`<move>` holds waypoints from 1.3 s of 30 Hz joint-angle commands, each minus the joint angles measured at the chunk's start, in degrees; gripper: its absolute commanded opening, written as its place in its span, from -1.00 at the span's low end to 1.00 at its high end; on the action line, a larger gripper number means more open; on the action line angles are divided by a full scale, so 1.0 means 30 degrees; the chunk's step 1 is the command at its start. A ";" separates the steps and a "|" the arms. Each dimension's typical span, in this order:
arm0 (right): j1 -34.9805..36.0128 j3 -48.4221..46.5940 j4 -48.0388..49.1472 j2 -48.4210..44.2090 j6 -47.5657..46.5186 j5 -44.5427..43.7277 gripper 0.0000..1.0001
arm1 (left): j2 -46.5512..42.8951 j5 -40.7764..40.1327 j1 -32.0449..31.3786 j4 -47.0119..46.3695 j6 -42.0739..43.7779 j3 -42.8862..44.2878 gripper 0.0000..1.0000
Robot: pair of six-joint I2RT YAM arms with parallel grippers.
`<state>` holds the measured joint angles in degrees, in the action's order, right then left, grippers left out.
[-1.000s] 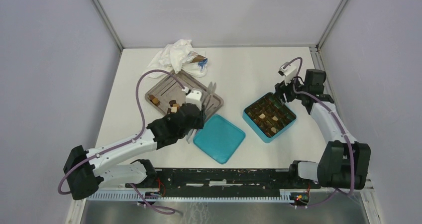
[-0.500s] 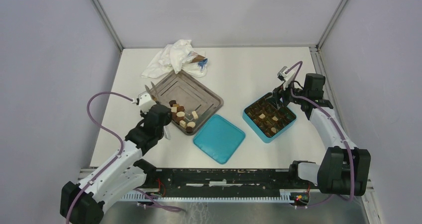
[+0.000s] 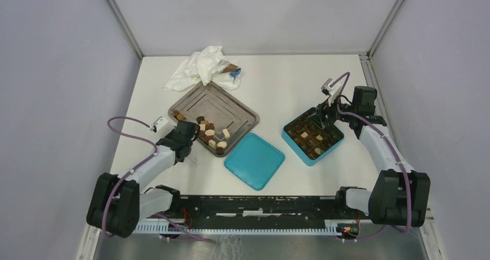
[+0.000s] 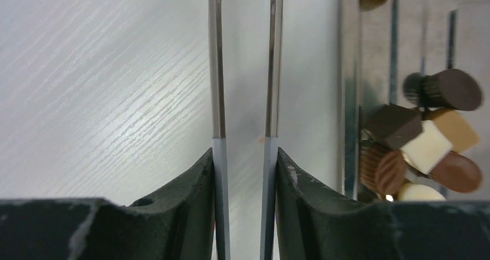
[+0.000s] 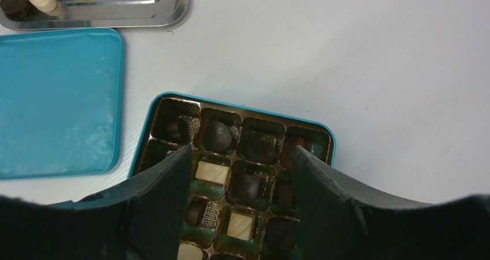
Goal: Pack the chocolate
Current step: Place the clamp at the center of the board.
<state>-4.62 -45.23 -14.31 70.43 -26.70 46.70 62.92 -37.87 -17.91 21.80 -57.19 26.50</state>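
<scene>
Round and blocky chocolate (image 4: 430, 147), ridged metal tray (image 3: 231, 110)

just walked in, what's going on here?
The robot is packing small brown and white chocolates from a square metal tray into a partly filled teal box. The right gripper hovers open and empty over the box. The left gripper, slightly open and empty, is over the white table beside the tray.

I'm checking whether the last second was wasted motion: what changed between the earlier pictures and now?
The left hand pulled back from over the tray and swung left; its empty fingers are now over bare table just outside the tray rim. The right hand moved slightly from the teal box's far corner to above its cells, open. No grasp or release shows. Tray, box, lid and cloth stayed put.
</scene>
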 commanded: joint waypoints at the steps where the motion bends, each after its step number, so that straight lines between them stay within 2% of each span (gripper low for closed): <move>1: -0.0041 -0.0391 0.0182 0.0077 -0.0329 0.0401 0.36 | 0.1880 -0.0297 0.0499 0.0789 -0.2643 0.1389 -0.14; 5: -0.0041 -0.0420 0.0123 0.0113 -0.0416 0.0343 0.37 | 0.3676 -0.0587 0.0642 0.2295 -0.3379 0.2496 -0.06; 7: -0.0037 -0.0435 0.0095 0.0146 -0.0446 0.0326 0.36 | 0.4172 -0.0626 0.0633 0.2651 -0.3507 0.2792 0.13; 11: -0.0026 -0.0506 -0.0094 0.0195 -0.0589 0.0313 0.37 | 0.4294 -0.0684 0.0648 0.2900 -0.3898 0.2756 0.79; 13: -0.0037 -0.0508 -0.0103 0.0209 -0.0621 0.0313 0.37 | 0.3788 -0.0713 0.0641 0.3047 -0.3896 0.2661 0.97; 18: -0.0039 -0.0552 -0.0444 0.0058 -0.1199 0.0796 0.37 | 0.1013 0.0503 0.0611 0.3692 -0.2689 0.2794 1.00; 22: -0.0041 -0.0269 -0.0771 -0.0706 -0.2720 0.2272 0.38 | -0.2399 0.4044 0.0588 0.3304 0.0635 0.3284 1.00; 24: -0.0019 0.0098 -0.0872 -0.1372 -0.3697 0.3377 0.47 | -0.4107 0.7295 0.0581 0.2850 0.3118 0.3576 1.00; 27: -0.0012 0.1184 -0.1387 -0.2505 -0.6740 0.5632 0.84 | -0.5746 1.2789 0.0560 0.1047 0.5650 0.3331 0.93; 28: -0.0012 0.1614 -0.1909 -0.2855 -0.8615 0.6484 0.94 | -0.6200 1.5038 0.0568 0.0188 0.6012 0.3003 0.92; 31: -0.0012 0.3043 -0.3720 -0.3832 -1.3325 0.8775 0.96 | -0.7006 1.9809 -0.0069 -0.3111 0.5927 0.1795 0.95; 34: -0.0012 0.3511 -0.6157 -0.4000 -1.7205 1.0298 0.96 | -0.7102 1.9656 -0.2705 -0.4518 0.6109 0.1625 0.93; 39: -0.0012 0.2200 -1.0506 -0.2641 -2.1164 0.9446 0.93 | -0.5636 1.6055 -0.9156 -0.7035 0.5955 0.1745 0.84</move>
<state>-4.60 -35.03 -33.65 59.90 -74.56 71.55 42.98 12.21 -35.05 11.22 -42.33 31.53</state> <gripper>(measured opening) 0.979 0.943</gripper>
